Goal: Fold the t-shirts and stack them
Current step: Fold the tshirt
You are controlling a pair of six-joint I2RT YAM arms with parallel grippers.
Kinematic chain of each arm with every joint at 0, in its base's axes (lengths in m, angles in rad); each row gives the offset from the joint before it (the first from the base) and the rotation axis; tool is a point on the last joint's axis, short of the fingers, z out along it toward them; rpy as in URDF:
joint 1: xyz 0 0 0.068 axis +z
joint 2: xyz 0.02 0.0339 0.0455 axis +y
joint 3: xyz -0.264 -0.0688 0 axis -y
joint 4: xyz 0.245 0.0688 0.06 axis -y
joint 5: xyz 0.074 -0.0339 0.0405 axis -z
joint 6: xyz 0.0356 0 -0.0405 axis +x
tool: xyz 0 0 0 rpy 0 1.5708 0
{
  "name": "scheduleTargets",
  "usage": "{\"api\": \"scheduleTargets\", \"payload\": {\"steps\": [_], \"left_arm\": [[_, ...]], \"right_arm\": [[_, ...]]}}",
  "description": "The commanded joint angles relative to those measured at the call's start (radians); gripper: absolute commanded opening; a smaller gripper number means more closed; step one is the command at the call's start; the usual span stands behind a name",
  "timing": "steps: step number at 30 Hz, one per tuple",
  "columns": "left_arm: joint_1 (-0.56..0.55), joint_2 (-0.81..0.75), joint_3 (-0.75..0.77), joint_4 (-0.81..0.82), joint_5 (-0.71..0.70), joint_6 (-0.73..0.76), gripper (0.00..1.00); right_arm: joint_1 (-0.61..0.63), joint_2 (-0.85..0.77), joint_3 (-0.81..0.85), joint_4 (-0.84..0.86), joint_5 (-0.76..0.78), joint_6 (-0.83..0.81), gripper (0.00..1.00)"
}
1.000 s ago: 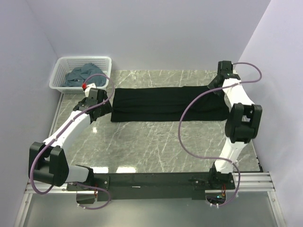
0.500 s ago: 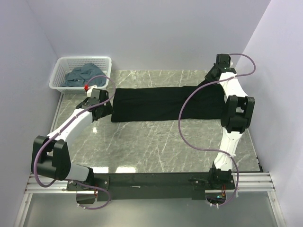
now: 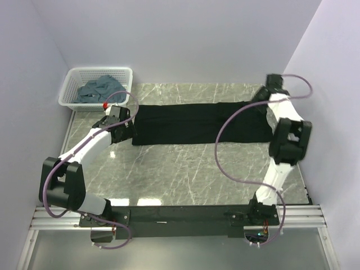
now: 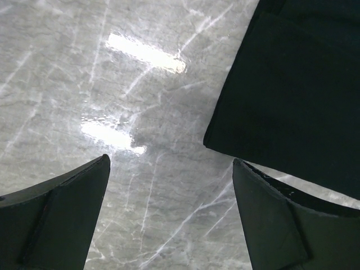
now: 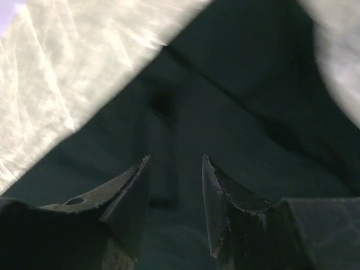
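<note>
A black t-shirt [image 3: 191, 122], folded into a long strip, lies across the far middle of the marble table. My left gripper [image 3: 127, 131] is open just off its left end. In the left wrist view the left gripper [image 4: 171, 161] is wide open over bare marble, with the shirt's corner [image 4: 292, 90] at the upper right. My right gripper [image 3: 257, 103] is over the shirt's far right end. In the right wrist view the right gripper [image 5: 176, 158] is open with nothing between its fingers, low over the black cloth [image 5: 225, 95]. Slate blue-grey t-shirts [image 3: 99, 88] lie crumpled in the basket.
A white plastic lattice basket [image 3: 72, 75] stands at the far left corner of the table. Lilac walls close in the back and both sides. The black rail [image 3: 185, 215] with both arm bases runs along the near edge.
My left gripper has hardly moved, still just off the shirt's left end. My right wrist has shifted right and lowered over the shirt's right end. The shirt's right end has moved a little right.
</note>
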Motion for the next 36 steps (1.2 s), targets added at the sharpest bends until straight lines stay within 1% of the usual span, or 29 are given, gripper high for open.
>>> {"api": "scheduleTargets", "payload": {"steps": [1, 2, 3, 4, 5, 6, 9, 12, 16, 19, 22, 24, 34, 36], "left_arm": [[0.003, 0.013, 0.016, 0.0, 0.039, -0.005, 0.96], [0.003, 0.025, 0.018, -0.002, 0.045, -0.023, 0.96], [0.003, 0.035, 0.019, -0.006, 0.063, -0.036, 0.96], [0.002, 0.045, 0.025, -0.015, 0.073, -0.048, 0.96], [0.003, 0.068, 0.031, -0.017, 0.086, -0.072, 0.96], [0.003, 0.077, 0.034, -0.014, 0.12, -0.083, 0.96], [0.003, 0.123, 0.033, -0.002, 0.154, -0.126, 0.96], [0.005, 0.162, 0.03, 0.017, 0.183, -0.158, 0.96], [0.012, 0.183, 0.021, 0.04, 0.179, -0.206, 0.96], [0.017, 0.191, 0.01, 0.064, 0.168, -0.23, 0.96], [0.018, 0.202, 0.01, 0.08, 0.157, -0.252, 0.94], [0.018, 0.209, 0.005, 0.098, 0.153, -0.27, 0.91], [0.017, 0.277, 0.044, 0.119, 0.153, -0.29, 0.88], [0.017, 0.285, 0.041, 0.121, 0.145, -0.292, 0.83]], "right_arm": [[-0.108, -0.233, -0.179, 0.016, -0.007, 0.014, 0.48], [-0.161, -0.264, -0.229, 0.045, -0.039, 0.028, 0.48], [-0.194, -0.291, -0.319, 0.06, -0.058, 0.059, 0.48], [-0.223, -0.333, -0.358, 0.071, -0.073, 0.074, 0.47], [-0.276, -0.348, -0.392, 0.086, -0.099, 0.086, 0.47], [-0.299, -0.359, -0.447, 0.091, -0.11, 0.099, 0.46], [-0.364, -0.377, -0.53, 0.143, -0.166, 0.146, 0.45], [-0.396, -0.361, -0.576, 0.181, -0.193, 0.166, 0.45], [-0.409, -0.328, -0.607, 0.217, -0.193, 0.171, 0.47], [-0.41, -0.321, -0.641, 0.249, -0.193, 0.181, 0.51], [-0.41, -0.312, -0.67, 0.286, -0.202, 0.197, 0.52], [-0.409, -0.304, -0.684, 0.307, -0.207, 0.203, 0.52], [-0.409, -0.261, -0.688, 0.313, -0.191, 0.194, 0.52], [-0.409, -0.256, -0.697, 0.318, -0.184, 0.201, 0.52]]}}
